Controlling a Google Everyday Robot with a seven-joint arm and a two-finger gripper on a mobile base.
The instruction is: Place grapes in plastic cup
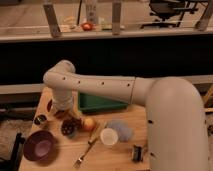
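The gripper (66, 114) hangs low over the wooden table (115, 152), just at 11 o'clock of the grapes (68, 127), which lie beside the orange-red fruit (88, 123). The light-blue cloth (120, 129) lies at 3 o'clock of the grapes, well apart from the gripper, touching the cream-white cup (108, 136).

Dark purple-brown grapes (67, 127), orange-red fruit (89, 123), lt-blue cloth, purple bowl (39, 145), green tray (100, 102), gripper (64, 111) by grapes
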